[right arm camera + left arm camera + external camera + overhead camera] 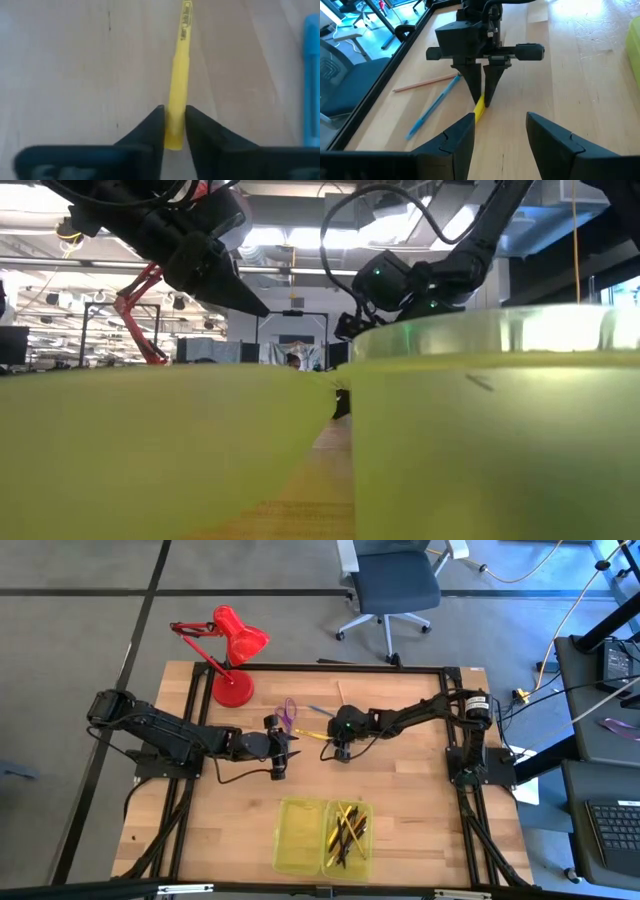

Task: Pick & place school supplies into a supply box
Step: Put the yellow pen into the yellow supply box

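Right gripper (174,131) tight on yellow pen (179,70) (blue pen (311,75) beside), mid-table.

Pens (346,832) in supply box's (298,837) right half — lamp (234,652) behind.

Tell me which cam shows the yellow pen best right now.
Right wrist view: the yellow pen fills the frame, pinched between the right gripper fingers. Left wrist view shows only its end under those fingers. High view shows a thin sliver; low view hides it behind the supply box.
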